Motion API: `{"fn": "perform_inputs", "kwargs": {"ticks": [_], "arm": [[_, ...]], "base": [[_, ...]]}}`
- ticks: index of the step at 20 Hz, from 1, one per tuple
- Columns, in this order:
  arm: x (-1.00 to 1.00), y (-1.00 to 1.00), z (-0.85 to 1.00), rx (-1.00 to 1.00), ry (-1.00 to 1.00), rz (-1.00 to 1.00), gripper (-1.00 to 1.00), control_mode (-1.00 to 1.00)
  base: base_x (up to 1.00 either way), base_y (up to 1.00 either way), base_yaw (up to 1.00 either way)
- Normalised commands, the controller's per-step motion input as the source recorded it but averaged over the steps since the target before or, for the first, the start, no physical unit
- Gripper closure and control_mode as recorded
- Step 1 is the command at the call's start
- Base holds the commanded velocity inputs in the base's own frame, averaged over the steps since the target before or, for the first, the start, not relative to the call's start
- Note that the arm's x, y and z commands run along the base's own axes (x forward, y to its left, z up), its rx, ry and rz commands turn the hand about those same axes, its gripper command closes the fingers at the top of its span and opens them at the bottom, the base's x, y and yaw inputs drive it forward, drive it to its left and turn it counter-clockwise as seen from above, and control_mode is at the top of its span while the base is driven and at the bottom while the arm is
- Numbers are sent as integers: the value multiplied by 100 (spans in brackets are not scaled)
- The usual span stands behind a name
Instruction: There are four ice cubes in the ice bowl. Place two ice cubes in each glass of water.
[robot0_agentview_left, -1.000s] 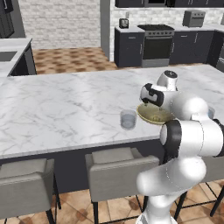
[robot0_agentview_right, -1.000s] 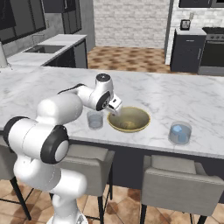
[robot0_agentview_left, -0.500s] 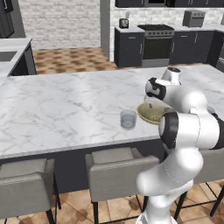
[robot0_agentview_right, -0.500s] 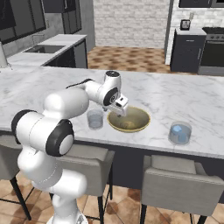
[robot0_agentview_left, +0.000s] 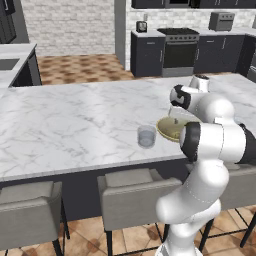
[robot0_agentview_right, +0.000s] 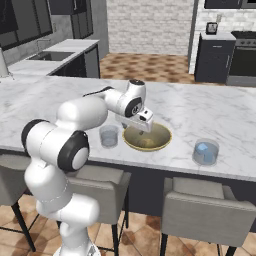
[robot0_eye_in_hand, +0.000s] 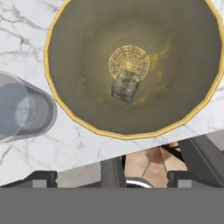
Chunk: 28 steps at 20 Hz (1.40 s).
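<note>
The tan-yellow ice bowl (robot0_eye_in_hand: 131, 26) (robot0_agentview_right: 147, 138) (robot0_agentview_left: 169, 129) has one pale ice cube (robot0_eye_in_hand: 125, 89) lying just off its centre. My gripper (robot0_eye_in_hand: 153, 168) (robot0_agentview_right: 144, 124) hangs a little above the bowl's near rim, open, with nothing between its fingers. One glass of water (robot0_eye_in_hand: 22, 111) (robot0_agentview_right: 109, 136) (robot0_agentview_left: 146, 136) stands right beside the bowl; something pale shows inside it, but I cannot tell what. The other glass of water (robot0_agentview_right: 205, 152) stands apart on the bowl's other side, with pale blue ice (robot0_agentview_right: 202, 148) in it.
The bowl and glasses stand near the front edge of a long white marble counter (robot0_agentview_right: 200, 107) (robot0_agentview_left: 75, 120). Grey stools (robot0_agentview_right: 200, 200) (robot0_agentview_left: 130, 190) are tucked below that edge. A sink (robot0_agentview_right: 50, 56) lies far left on another counter.
The hand has shifted from above the bowl's rim on the glass side to a little further over the bowl. The jaws have stayed open. Bowl and glasses have not moved.
</note>
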Motion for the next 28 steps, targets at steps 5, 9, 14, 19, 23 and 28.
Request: {"fn": "perform_inputs", "kwargs": {"ticks": [5,9,14,19,23,28], "arm": [[1,-10,-24,0,1,4,-100,-100],[13,-6,-24,0,0,4,-100,-100],[25,-4,-21,0,0,4,-100,-100],[31,-4,-22,0,1,5,-100,-100],[27,-11,-25,0,4,2,-100,-100],[24,-9,-22,0,4,0,-100,-100]], "base": [[0,0,0],[0,0,0],[0,0,0],[0,0,0],[0,0,0],[0,0,0]]}}
